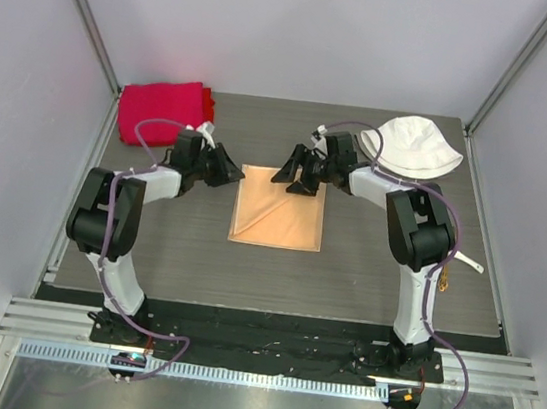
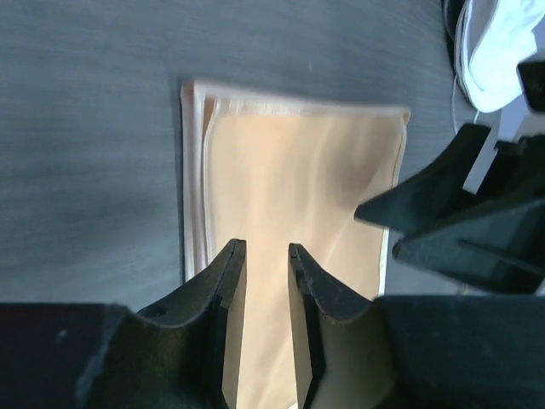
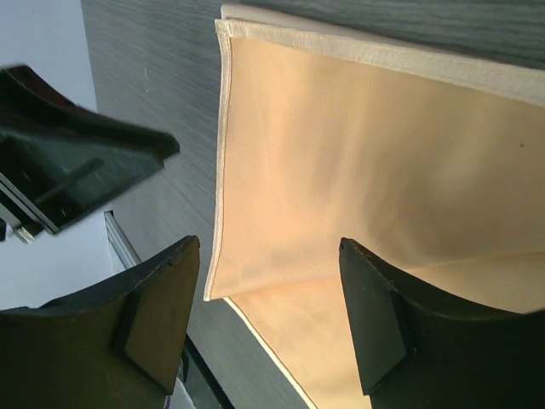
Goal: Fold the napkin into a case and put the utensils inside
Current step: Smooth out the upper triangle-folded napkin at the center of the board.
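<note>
Peach satin, the napkin lies flat on the counter with one layer doubled over, directly below and ahead of both sets of fingers. Left fingers stand a narrow gap apart over its edge, with nothing visibly pinched between them. Right fingers are spread wide, straddling a folded corner from above. Nearly square, the cloth offers no clear long axis. Right fingers look better placed for the next fold. The spoon lies well outside them, beyond that arm.
</note>
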